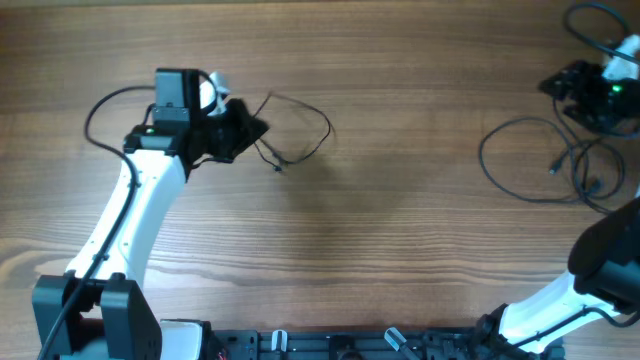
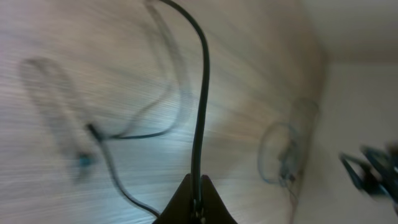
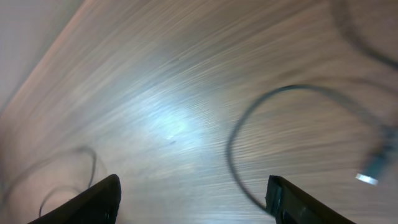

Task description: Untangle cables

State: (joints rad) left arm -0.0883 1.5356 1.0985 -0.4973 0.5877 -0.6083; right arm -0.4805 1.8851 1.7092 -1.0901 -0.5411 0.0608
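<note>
A thin black cable (image 1: 300,125) loops on the wooden table at upper left. My left gripper (image 1: 245,128) is shut on this cable; in the left wrist view the cable (image 2: 202,99) rises from the closed jaws (image 2: 198,199) and curves away over the table. A second black cable (image 1: 540,160) lies in tangled loops at the far right. My right gripper (image 1: 575,85) is above that tangle, open and empty; in the right wrist view its fingers (image 3: 193,199) are spread wide over a loop of the cable (image 3: 249,124) with a plug end (image 3: 370,174).
The wooden table (image 1: 400,230) fills the view. The left arm (image 1: 130,220) reaches in from the lower left, the right arm (image 1: 590,280) from the lower right. A black rail (image 1: 350,345) runs along the front edge.
</note>
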